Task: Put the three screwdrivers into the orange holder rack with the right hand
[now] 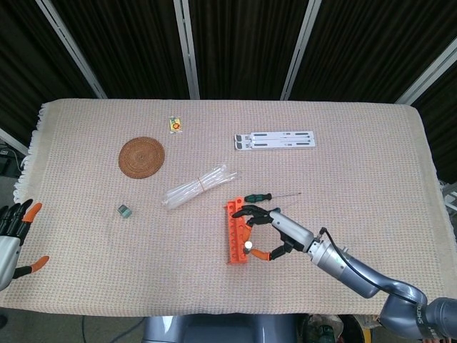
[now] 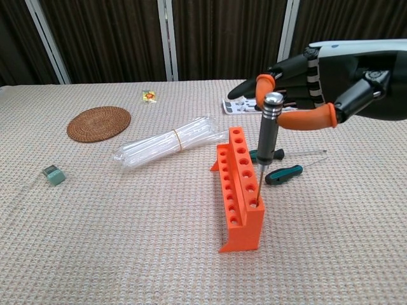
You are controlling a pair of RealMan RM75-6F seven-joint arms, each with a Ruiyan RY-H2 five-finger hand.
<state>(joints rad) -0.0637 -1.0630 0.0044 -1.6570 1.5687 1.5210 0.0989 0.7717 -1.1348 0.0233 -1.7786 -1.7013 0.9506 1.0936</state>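
Observation:
The orange holder rack stands on the cloth near the table's front. A screwdriver with a dark handle and silver cap stands nearly upright, its shaft in the rack's nearest hole. My right hand pinches its handle top between an orange fingertip and the thumb. Two green-handled screwdrivers lie on the cloth just right of the rack; the head view shows only one. My left hand hangs off the table's left edge, fingers apart, holding nothing.
A bundle of clear tubes lies left of the rack. Further left are a woven coaster and a small grey-green block. A white stand and a yellow packet lie at the back.

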